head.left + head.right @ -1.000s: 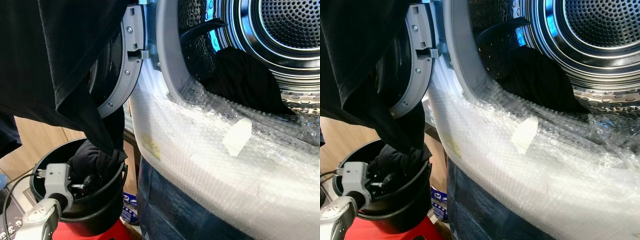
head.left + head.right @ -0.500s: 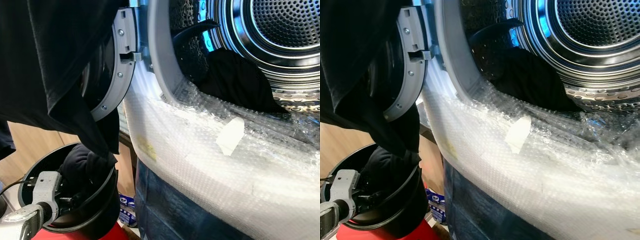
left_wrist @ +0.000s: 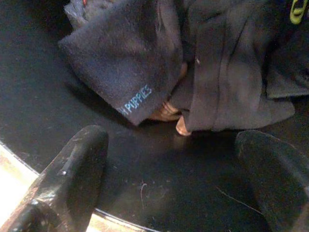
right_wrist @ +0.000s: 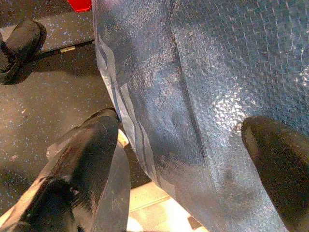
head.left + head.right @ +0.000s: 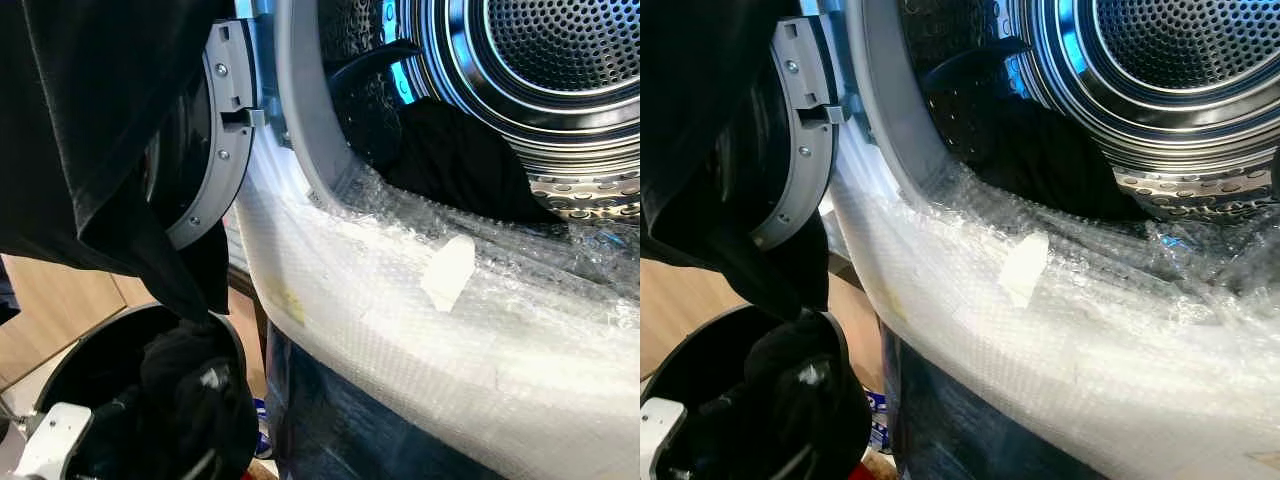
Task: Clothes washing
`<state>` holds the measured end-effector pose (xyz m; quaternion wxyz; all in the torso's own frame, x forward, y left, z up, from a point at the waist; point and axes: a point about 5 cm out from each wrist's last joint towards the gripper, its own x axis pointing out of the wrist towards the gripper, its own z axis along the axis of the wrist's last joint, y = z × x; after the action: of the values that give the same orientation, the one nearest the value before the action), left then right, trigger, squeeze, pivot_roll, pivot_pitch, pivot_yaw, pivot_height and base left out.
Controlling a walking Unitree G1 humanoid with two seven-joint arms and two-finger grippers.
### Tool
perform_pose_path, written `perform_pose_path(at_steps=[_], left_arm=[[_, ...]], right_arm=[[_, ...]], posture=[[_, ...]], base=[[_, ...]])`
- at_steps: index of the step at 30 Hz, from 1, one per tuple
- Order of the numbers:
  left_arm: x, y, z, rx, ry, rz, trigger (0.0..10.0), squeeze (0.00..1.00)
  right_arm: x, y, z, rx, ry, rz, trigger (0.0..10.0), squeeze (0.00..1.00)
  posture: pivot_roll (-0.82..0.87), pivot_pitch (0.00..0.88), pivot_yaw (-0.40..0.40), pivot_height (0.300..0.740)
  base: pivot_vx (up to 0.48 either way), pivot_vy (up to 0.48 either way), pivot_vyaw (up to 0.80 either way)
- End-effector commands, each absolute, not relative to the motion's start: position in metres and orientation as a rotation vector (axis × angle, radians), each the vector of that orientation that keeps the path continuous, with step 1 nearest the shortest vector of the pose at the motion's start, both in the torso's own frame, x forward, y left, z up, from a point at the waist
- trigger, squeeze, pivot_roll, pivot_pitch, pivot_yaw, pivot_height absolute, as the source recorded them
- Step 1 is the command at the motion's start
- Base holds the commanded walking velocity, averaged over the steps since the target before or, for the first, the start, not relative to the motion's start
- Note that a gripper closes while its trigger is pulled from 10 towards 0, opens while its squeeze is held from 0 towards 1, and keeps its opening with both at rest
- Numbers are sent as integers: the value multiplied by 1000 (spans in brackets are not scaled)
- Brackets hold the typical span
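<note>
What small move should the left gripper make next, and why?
Probably lower the left gripper onto the dark clothes and close. Its fingers are open above the black bucket's floor, holding nothing, while the drum stands open.

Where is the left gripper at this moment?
The left gripper is low on the robot's left, open inside the black bucket, just short of the dark clothes lying in it, below the washer's open door.
</note>
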<state>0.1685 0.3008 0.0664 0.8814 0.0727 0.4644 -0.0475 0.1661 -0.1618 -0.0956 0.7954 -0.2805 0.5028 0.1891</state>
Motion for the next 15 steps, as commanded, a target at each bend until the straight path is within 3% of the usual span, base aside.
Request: perform_pose_path(at_steps=[1, 10, 15], left_arm=[[157, 307, 61, 140, 1041, -63, 10000, 0], [163, 329, 72, 196, 958, 96, 10000, 0], [178, 325, 87, 180, 846, 83, 10000, 0]], right_arm=[[163, -162, -97, -607, 1087, 409, 10000, 0], [163, -162, -97, -611, 1080, 407, 10000, 0], [164, -163, -96, -615, 1076, 407, 10000, 0]], posture=[[244, 0, 4, 740], [244, 0, 7, 740], [254, 0, -4, 740]], base=[[0, 0, 0], [0, 0, 0], [0, 0, 0]])
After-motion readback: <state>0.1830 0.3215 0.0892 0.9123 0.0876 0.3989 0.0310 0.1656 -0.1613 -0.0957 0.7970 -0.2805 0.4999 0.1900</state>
